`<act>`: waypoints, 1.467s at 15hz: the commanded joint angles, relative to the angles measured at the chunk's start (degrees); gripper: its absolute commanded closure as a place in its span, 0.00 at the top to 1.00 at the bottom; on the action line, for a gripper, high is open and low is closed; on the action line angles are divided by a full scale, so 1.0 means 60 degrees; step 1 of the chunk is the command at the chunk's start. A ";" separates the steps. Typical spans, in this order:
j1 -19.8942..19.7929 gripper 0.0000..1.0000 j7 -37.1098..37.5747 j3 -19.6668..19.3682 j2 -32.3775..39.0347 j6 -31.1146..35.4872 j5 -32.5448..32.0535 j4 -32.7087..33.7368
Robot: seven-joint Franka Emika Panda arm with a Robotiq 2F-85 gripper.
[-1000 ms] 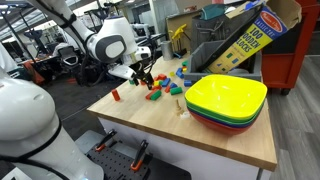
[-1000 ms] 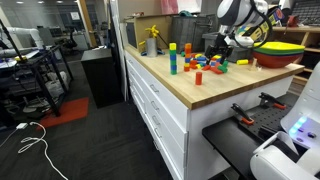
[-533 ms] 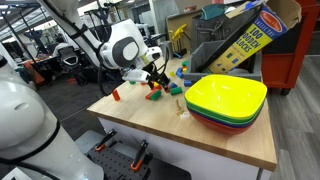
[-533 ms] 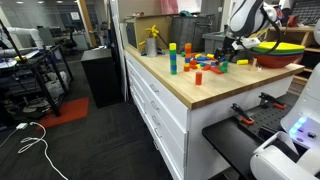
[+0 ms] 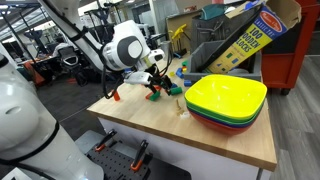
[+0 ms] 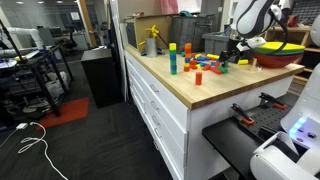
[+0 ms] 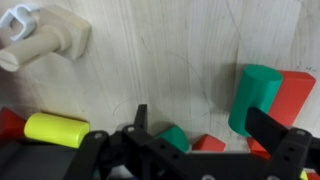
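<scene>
The gripper [image 5: 156, 84], jaws spread and empty, is drifting over the blocks [image 5: 162, 93] at the edge of the bench [image 5: 150, 125] (nearer the bowls [image 5: 226, 100] now)

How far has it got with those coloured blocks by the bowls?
Little looks done: the top yellow bowl shows nothing inside, and the blocks lie scattered on the table. In hand: the pincer hangs open and empty, low over a green block and a red block. Left: no block is gripped yet, so all the handling remains.
</scene>
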 commanded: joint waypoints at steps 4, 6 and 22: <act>0.0772 1.00 -0.0368 -0.0176 -0.0091 -0.1211 0.1329 0.0008; 0.0891 1.00 -0.0399 -0.0212 -0.0200 -0.1388 0.1731 0.0014; 0.1479 1.00 -0.2708 -0.0859 -0.1638 -0.4579 0.4964 -0.0047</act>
